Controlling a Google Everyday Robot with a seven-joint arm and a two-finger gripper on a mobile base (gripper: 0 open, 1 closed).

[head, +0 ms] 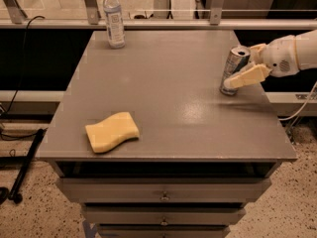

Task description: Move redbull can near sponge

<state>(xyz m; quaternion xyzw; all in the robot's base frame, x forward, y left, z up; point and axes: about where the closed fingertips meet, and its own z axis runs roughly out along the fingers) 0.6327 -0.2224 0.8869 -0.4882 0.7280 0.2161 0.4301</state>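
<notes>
The redbull can (234,62) stands upright near the right edge of the grey table (173,83). My gripper (240,66) reaches in from the right and is open, with the can between its pale fingers. One finger (247,76) crosses the can's front low down; the other sits behind its top right. The pale yellow sponge (112,132) lies flat near the front left corner, far from the can.
A clear plastic bottle (114,18) with a white cap stands at the back left of the table. A railing runs behind the table. Drawers sit below the front edge. A black cable hangs at the left.
</notes>
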